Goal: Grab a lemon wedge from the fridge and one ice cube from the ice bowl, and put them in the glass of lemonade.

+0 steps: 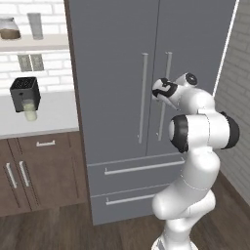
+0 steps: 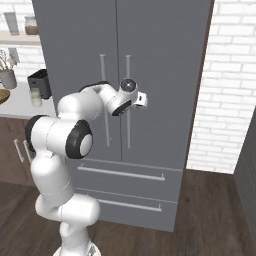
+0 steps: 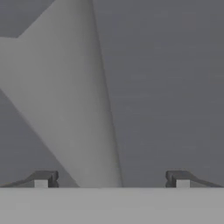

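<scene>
On the left, the glass of lemonade (image 1: 31, 111) is sitting on the surface (image 1: 53, 117) by a black appliance (image 1: 25, 92). Mid-frame, fridge (image 1: 117, 58) doors are standing shut, so lemon wedge prob inside, unseen. End effector (image 3: 111, 179) is hanging wide open w/ the right-door handle (image 3: 74, 113) between its fingers. Step: opening fridge. Next: closing on handle & pulling outward.

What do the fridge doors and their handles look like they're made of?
Fridge: matte grey panels with no reflections, probably painted or brushed metal. Handles: lighter silvery bars with a soft sheen, likely satin metal. Being rendered, neither can be confirmed.
</scene>
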Tool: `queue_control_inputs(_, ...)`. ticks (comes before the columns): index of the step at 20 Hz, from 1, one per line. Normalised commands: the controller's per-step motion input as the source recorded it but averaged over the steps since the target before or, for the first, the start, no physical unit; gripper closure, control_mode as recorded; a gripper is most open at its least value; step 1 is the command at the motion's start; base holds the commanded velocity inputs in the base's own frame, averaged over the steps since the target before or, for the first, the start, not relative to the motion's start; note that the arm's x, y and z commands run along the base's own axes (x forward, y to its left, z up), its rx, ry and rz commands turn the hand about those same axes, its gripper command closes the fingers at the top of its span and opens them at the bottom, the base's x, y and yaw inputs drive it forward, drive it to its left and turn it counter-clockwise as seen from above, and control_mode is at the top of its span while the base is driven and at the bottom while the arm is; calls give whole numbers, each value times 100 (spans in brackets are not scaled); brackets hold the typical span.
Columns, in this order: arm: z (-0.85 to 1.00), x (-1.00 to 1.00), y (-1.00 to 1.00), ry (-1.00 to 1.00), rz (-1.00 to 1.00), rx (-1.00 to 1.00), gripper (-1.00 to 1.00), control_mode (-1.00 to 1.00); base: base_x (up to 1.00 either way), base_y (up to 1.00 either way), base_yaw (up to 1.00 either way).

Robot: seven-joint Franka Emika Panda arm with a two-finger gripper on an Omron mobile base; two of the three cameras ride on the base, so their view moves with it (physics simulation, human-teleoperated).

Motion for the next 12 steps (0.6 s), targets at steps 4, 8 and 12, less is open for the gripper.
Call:
queue_control_inputs(4, -4, 24, 13, 0, 0, 1, 100, -100, 0, 0, 0)
queue_control_inputs(8, -1, 25, 9, -5, 0, 0, 100, -100, 0, 0, 0)
queue_control_inputs(12, 0, 14, 1, -5, 0, 0, 100, -100, 0, 0, 0)
